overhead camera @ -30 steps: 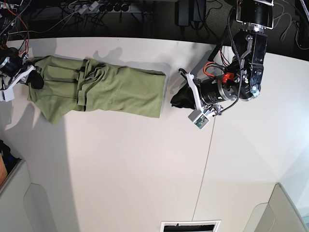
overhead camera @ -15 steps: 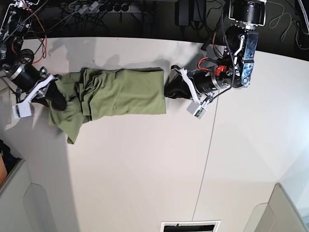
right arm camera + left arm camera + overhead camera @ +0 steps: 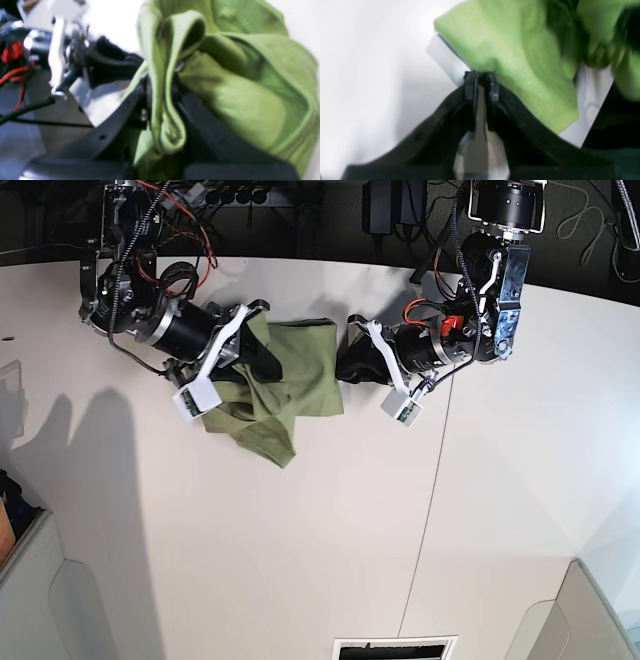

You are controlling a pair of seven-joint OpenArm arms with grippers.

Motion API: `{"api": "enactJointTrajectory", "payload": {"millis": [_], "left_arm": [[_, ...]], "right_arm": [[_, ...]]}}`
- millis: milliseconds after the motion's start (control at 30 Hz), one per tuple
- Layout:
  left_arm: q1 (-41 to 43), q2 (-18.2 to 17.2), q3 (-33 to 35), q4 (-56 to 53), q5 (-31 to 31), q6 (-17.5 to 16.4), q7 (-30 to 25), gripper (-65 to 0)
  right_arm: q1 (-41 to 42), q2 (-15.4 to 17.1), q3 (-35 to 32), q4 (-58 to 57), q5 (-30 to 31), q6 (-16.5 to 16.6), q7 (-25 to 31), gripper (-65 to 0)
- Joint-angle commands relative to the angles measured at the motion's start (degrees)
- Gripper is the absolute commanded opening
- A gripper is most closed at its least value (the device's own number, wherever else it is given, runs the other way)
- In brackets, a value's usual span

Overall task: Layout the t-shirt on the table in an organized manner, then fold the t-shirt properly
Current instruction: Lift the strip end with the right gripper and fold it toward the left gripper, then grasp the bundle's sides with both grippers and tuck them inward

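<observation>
The olive-green t-shirt (image 3: pixel 305 375) lies bunched and doubled over near the far edge of the white table (image 3: pixel 300 530), with one loose flap hanging toward the front. My right gripper (image 3: pixel 262 360) is shut on a thick fold of the t-shirt (image 3: pixel 250 100); the cloth is pinched between its fingers (image 3: pixel 161 95). My left gripper (image 3: pixel 345 368) is at the shirt's right edge. Its jaws (image 3: pixel 482 75) are pressed together on the hem of the t-shirt (image 3: pixel 520 50), which is lifted slightly off the table. The two grippers are close together.
Cables and power strips (image 3: pixel 200 195) run behind the table's far edge. The dark seam (image 3: pixel 425 510) crosses the table right of the shirt. Grey bins stand at the front left (image 3: pixel 40 590) and front right (image 3: pixel 590 610).
My right gripper has carried its end of the shirt far to the right, toward the left gripper, doubling the shirt over itself. My left gripper has shifted slightly left to the hem.
</observation>
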Motion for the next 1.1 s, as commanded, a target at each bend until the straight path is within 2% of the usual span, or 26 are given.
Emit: {"api": "enactJointTrajectory", "payload": {"millis": [0,33,133,200,267,467,600,667,767,833,933,1067], "left_arm": [[-0.5,-0.3,0.0,0.5,0.7,0.0,1.1,-58.0],[-0.5,-0.3,0.0,0.5,0.7,0.0,1.1,-58.0],[-0.5,-0.3,0.0,0.5,-0.7,0.0,1.2,-58.0],[-0.5,-0.3,0.0,0.5,-1.6,0.0,1.2,-58.0],[-0.5,-0.3,0.0,0.5,-2.3,0.0,1.2,-58.0],[-0.6,-0.8,-0.2,0.5,-2.7,0.0,1.7,-58.0],[-0.6,-1.4,-0.3,0.9,-3.2,0.0,3.3,-58.0],[-0.6,-2.5,-0.3,2.3,-4.7,0.0,3.3,-58.0],[-0.6,-4.1,-2.1,6.1,-6.1,0.0,4.2,-58.0],[-0.6,-4.9,-4.3,9.0,-6.8,0.0,5.5,-58.0],[-0.6,-6.3,-8.0,12.1,-9.3,0.0,6.3,-58.0],[-0.4,-7.3,-9.6,15.8,-15.1,0.0,9.2,-58.0]], "right_arm": [[0.7,-0.3,-1.2,1.1,0.6,0.5,2.4,-65.0],[0.7,-0.5,-2.4,1.1,-0.2,0.4,3.2,-65.0],[0.7,-1.4,-5.3,1.1,-2.9,0.4,4.5,-46.4],[0.7,-1.8,-6.8,1.1,-3.8,0.4,4.7,-36.7],[0.7,-1.9,-7.5,1.1,-3.7,0.4,4.8,-34.2],[1.9,-1.9,-7.6,1.3,0.2,0.4,5.9,-34.2],[4.6,-1.9,-7.2,2.8,-0.6,0.4,5.9,-34.5],[6.5,-1.9,-6.1,3.2,-1.6,-0.1,5.9,-40.9],[8.7,-1.9,-3.4,3.2,-5.4,-1.6,5.9,-65.0],[9.4,-1.9,-1.1,3.0,-7.7,-1.6,6.0,-65.0],[10.3,-1.7,2.0,1.7,-7.9,-1.6,6.2,-65.0],[11.4,-0.4,4.4,-2.5,-8.2,-1.6,7.5,-65.0]]}}
